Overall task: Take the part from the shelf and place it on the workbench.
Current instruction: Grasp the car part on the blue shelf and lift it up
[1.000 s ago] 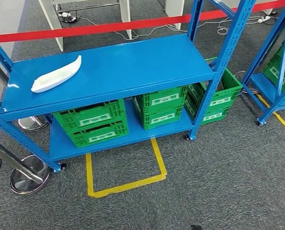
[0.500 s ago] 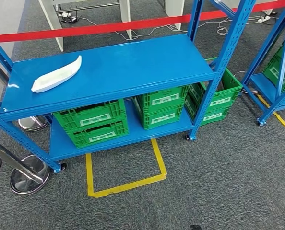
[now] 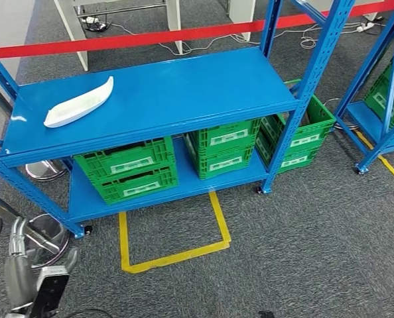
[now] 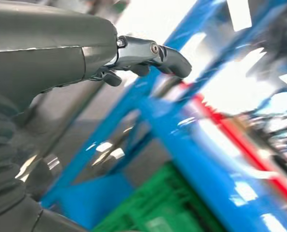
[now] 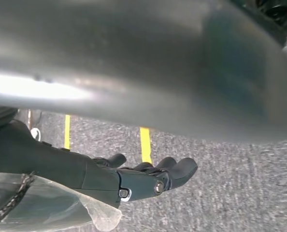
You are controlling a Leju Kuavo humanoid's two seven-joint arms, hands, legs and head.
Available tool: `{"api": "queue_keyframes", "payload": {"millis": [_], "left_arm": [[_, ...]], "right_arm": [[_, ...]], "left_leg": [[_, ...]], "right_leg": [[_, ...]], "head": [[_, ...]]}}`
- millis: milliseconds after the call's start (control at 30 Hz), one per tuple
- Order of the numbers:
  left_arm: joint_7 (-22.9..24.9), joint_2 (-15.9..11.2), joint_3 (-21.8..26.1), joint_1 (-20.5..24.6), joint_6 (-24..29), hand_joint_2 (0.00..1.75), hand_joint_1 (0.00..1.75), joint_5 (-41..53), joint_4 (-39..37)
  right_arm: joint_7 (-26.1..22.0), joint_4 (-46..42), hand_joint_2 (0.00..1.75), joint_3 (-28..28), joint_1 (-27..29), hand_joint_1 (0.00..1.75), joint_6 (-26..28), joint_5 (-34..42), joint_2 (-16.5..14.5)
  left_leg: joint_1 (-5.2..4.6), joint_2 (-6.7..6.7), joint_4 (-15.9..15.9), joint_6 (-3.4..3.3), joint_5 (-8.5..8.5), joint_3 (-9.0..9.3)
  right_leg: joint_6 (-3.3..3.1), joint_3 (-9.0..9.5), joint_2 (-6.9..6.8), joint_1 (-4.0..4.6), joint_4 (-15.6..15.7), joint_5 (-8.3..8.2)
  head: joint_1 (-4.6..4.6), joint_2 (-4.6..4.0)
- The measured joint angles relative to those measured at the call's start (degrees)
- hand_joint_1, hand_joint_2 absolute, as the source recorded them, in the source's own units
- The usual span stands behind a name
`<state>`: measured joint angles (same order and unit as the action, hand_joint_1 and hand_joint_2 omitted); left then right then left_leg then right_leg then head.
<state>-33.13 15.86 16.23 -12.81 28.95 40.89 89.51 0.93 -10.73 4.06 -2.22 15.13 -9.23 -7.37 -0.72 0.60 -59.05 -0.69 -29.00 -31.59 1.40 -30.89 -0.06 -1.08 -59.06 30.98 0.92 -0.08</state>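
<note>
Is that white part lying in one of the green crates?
No, the white part lies on the top blue shelf, above the green crates.

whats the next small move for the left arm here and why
Probably raise the left hand up and forward toward the white part. The part lies untouched at the left end of the blue shelf's top deck, on the same side as that hand, which is low by the floor and holds nothing.

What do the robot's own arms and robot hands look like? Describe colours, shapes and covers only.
The left robot hand has a grey ribbed cover behind it, a thick grey thumb and glossy dark fingers with a small round screw. The right robot hand has dark rounded fingers with silver screws. In the head view the left arm is silver-grey.
</note>
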Motion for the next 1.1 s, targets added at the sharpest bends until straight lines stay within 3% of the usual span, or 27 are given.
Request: {"api": "queue_keyframes", "payload": {"millis": [133,267,400,533,700,1033,1100], "left_arm": [[0.67,-1.85,-8.16,-1.09,4.75,1.75,0.0,3.71,3.77],[0.9,-2.86,-12.04,-1.71,5.3,1.75,0.0,4.19,5.57],[1.58,-3.77,-14.37,-2.23,6.63,1.75,0.0,5.38,6.61],[3.51,-4.73,-17.12,-3.35,9.53,0.0,0.0,7.8,8.22],[5.37,-5.43,-19.44,-4.92,10.77,0.0,0.0,9.04,10.78],[3.47,-4.45,-19.55,-5.9,10.88,0.0,0.0,4.37,13.82],[3.25,-4.02,-19.53,-5.92,10.91,0.0,0.0,3.24,14.05]], "right_arm": [[-0.52,0.0,0.0,0.65,-0.02,0.0,0.11,-1.25,0.02],[-0.61,0.0,0.0,0.95,-0.04,0.0,0.13,-1.55,0.02],[-2.69,0.0,1.75,1.27,-0.02,0.0,1.1,-2.0,0.01],[-7.56,0.0,1.75,1.52,-0.04,0.0,4.92,-1.79,0.02],[-11.74,0.0,1.75,1.06,-0.03,0.0,3.83,-1.22,0.02],[-14.49,0.0,1.75,-0.15,0.1,0.0,2.39,-0.97,0.0],[-14.85,0.0,0.87,-0.41,0.09,0.0,2.48,-0.79,0.0]], "left_leg": [[-0.01,-0.02,-0.01,0.0,0.0,0.01],[-0.01,-0.02,-0.01,0.0,0.0,0.01],[-0.01,-0.03,-0.01,0.0,0.0,0.0],[-0.01,-0.03,-0.01,0.0,0.0,0.0],[-0.01,-0.03,-0.01,-0.01,0.0,0.0],[-0.14,-0.03,-0.05,-0.02,-0.01,-0.01],[-0.2,-0.03,-0.09,-0.05,-0.03,-0.01]], "right_leg": [[0.02,-0.01,0.03,-0.01,0.0,-0.02],[0.02,-0.01,0.03,0.0,0.0,-0.02],[0.02,-0.01,0.03,0.0,0.0,-0.02],[0.02,-0.02,0.03,0.0,0.0,-0.01],[0.02,-0.02,0.04,-0.01,0.0,-0.01],[0.12,-0.02,0.02,-0.11,0.05,-0.09],[0.16,-0.02,0.02,-0.17,0.05,-0.11]], "head": [[0.0,0.0],[0.0,0.01],[-0.01,0.01],[0.01,0.01],[0.01,0.0],[-0.01,-0.01],[0.0,-0.01]]}}
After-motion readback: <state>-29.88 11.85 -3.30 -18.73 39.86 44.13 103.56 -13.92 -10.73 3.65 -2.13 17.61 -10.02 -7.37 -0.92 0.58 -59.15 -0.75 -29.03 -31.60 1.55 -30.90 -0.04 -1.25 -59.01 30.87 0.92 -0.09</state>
